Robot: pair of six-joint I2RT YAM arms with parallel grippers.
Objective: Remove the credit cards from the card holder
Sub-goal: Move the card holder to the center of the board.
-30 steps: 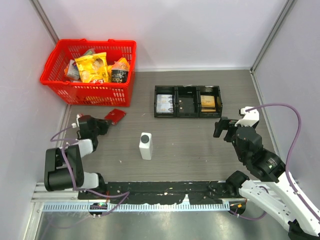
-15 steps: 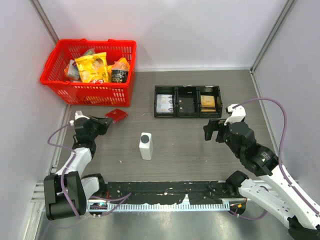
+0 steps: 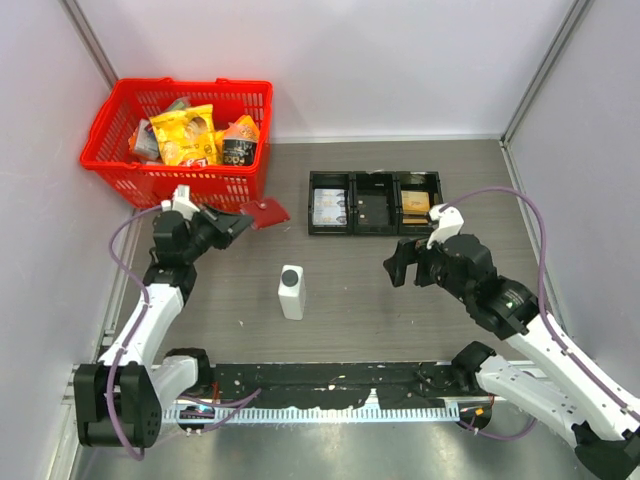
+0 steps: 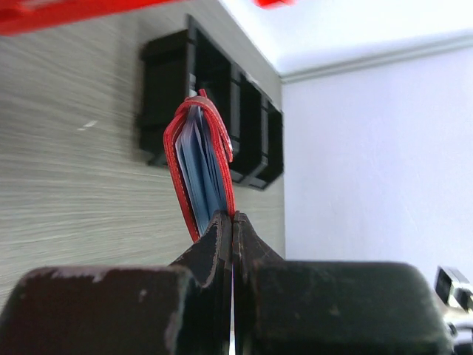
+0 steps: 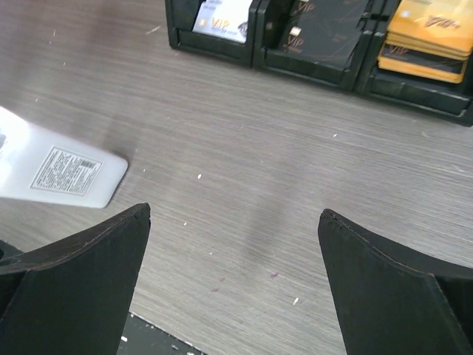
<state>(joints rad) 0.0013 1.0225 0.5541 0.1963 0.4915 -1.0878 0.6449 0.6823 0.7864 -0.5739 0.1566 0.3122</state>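
We find the small red book-fold card holder (image 3: 268, 212) pinched at one edge by the clenched left gripper (image 3: 243, 221), raised just left of the black three-compartment plastic tray (image 3: 375, 231). The tray's white card (image 5: 222, 18) and orange cards (image 5: 432, 33) read "VIP". The right gripper (image 3: 398, 266) gapes, empty, near the tray's front.

Ahead of our right gripper (image 3: 396, 268) we see bare table (image 3: 360, 295); the white bottle (image 3: 291, 292) is left, the black tray (image 3: 375, 203) farther on.
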